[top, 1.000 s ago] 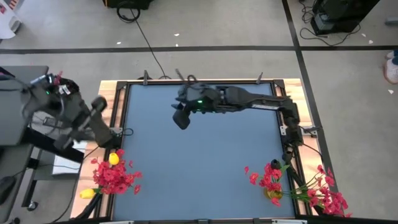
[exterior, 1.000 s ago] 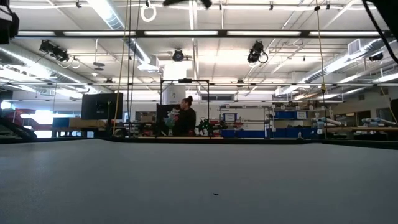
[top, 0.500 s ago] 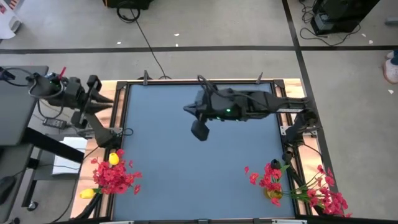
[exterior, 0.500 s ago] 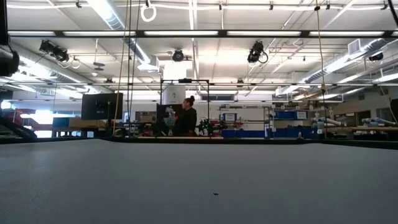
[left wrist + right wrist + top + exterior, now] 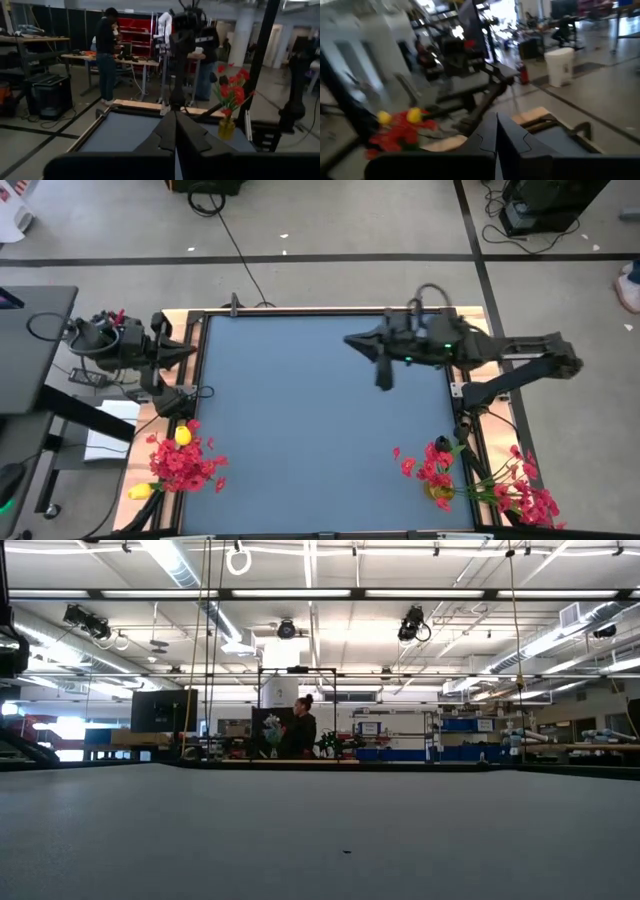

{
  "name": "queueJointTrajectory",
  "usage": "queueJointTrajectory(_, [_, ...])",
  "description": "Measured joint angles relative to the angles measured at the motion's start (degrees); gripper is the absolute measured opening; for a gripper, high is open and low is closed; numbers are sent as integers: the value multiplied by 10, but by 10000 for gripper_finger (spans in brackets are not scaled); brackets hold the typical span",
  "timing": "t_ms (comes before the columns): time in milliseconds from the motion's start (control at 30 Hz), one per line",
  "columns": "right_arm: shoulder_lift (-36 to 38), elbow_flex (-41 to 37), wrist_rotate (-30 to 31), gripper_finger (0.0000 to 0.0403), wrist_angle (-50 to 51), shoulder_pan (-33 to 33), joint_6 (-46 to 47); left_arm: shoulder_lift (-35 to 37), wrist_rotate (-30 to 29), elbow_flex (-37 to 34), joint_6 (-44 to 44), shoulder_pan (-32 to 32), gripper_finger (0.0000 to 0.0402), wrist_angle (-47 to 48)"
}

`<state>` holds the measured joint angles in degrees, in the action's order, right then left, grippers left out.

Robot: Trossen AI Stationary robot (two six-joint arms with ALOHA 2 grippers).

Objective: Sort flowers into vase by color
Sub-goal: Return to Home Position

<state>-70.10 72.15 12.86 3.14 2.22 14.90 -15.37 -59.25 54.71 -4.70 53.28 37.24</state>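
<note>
Both grippers are shut with nothing between their fingers. My left gripper [image 5: 188, 352] [image 5: 175, 131] hangs over the table's far left edge and points level toward the right. My right gripper [image 5: 352, 340] [image 5: 496, 131] hangs over the far right part of the table and points toward the left. A bunch of red flowers [image 5: 432, 465] [image 5: 230, 90] stands in a small yellow vase [image 5: 440, 494] [image 5: 226, 129] at the near right corner. A second bunch, red flowers with yellow tulips [image 5: 182, 460] [image 5: 400, 127], is at the near left corner.
More red flowers [image 5: 522, 492] lie on the wooden border beyond the near right corner. The table has a grey mat [image 5: 320, 430] inside a black frame. People [image 5: 106, 50] stand at benches in the room behind.
My right gripper has drawn back from the middle of the table's far part toward the right edge. My left arm has swung at the far left corner, and its gripper now points level across the table. The flowers have not moved.
</note>
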Motion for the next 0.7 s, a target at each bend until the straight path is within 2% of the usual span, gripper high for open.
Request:
queueJointTrajectory(100, [65, -78, -36, 7, -49, -25, 19, 0, -2, -27, -8, 0, 7, -34])
queueJointTrajectory(267, [141, -161, -67, 5, -62, -64, 18, 1, -13, -74, -47, 0, 6, -48])
queueJointTrajectory(467, [185, -235, -151, 5, -118, -99, 21, 1, -19, -156, -49, -13, 5, -167])
queueJointTrajectory(600, [192, -269, -207, 5, -160, -123, 38, -10, 30, -211, -23, -46, 5, -294])
queueJointTrajectory(700, [192, -278, -244, 5, -173, -143, 54, -27, 58, -235, -15, -89, 5, -333])
